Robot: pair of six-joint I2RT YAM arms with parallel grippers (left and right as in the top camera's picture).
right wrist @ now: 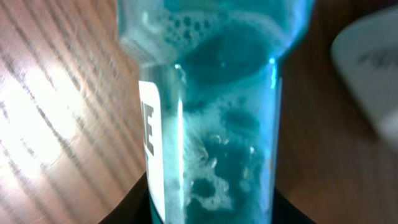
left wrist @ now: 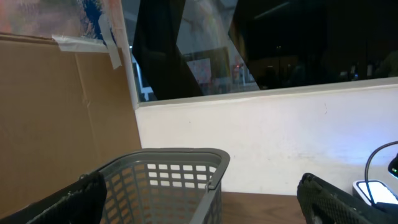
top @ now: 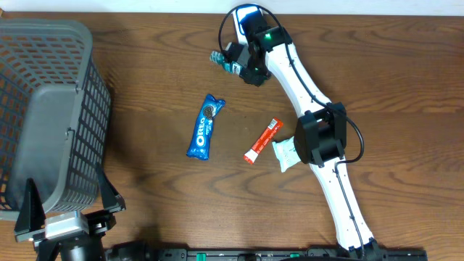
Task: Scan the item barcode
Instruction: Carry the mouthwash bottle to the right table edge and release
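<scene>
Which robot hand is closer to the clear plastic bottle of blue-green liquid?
Right. The right gripper is at the bottle; the left gripper sits far off beside the grey plastic basket.

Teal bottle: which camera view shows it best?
The right wrist view: the teal bottle fills the frame, foamy liquid and white label edge visible. Overhead shows only a small part beside the right gripper. Left wrist does not show it.

Clear bottle (right wrist: 211,93), foamy teal liquid (white label), far tabletop (top: 145,87)
</scene>
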